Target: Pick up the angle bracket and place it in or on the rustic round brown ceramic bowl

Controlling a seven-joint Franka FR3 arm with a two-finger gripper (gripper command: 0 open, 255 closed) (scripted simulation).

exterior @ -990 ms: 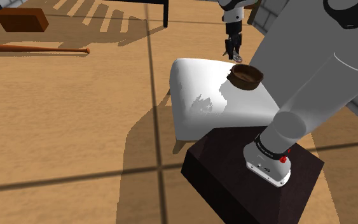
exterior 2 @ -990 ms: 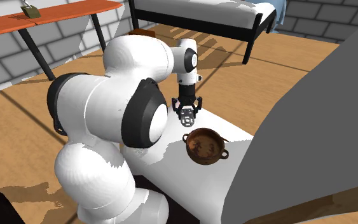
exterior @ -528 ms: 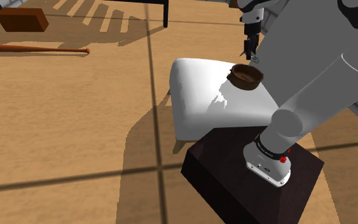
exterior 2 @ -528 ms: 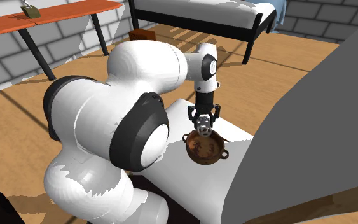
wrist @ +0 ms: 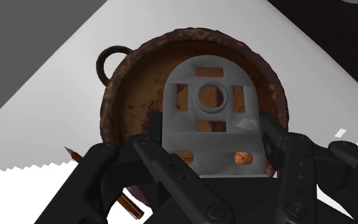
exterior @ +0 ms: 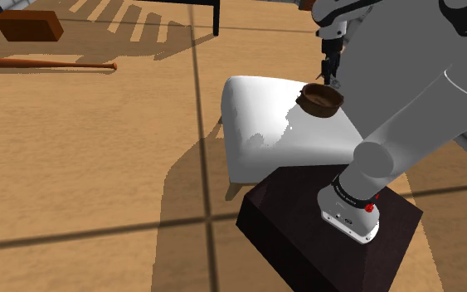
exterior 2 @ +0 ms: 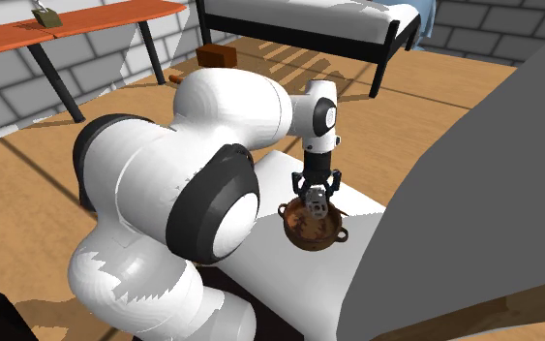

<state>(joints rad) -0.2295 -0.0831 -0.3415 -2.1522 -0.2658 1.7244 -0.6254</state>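
Holding: the pincer (wrist: 212,156) is clenched on the grey angle bracket (wrist: 212,108), with a black finger pressed against each side of its lower plate.
Bracket place: in the air over the hollow of the brown bowl (wrist: 110,105); whether it touches the bowl's floor cannot be told.
Bracket hidden: its lower edge is covered by the fingers.
Bowl: stands on the white table (exterior: 256,124), near the end farthest from the arm's base. One ring handle (wrist: 110,60) is plain, but the rim nearest the camera is lost behind the pincer.
Shoulder view: the arm's big link does not cover the pincer, which shows small and dark just above the bowl.
Stick: a thin brown pointed stick (wrist: 72,153) lies beside the bowl, mostly under a finger; what it is cannot be told.
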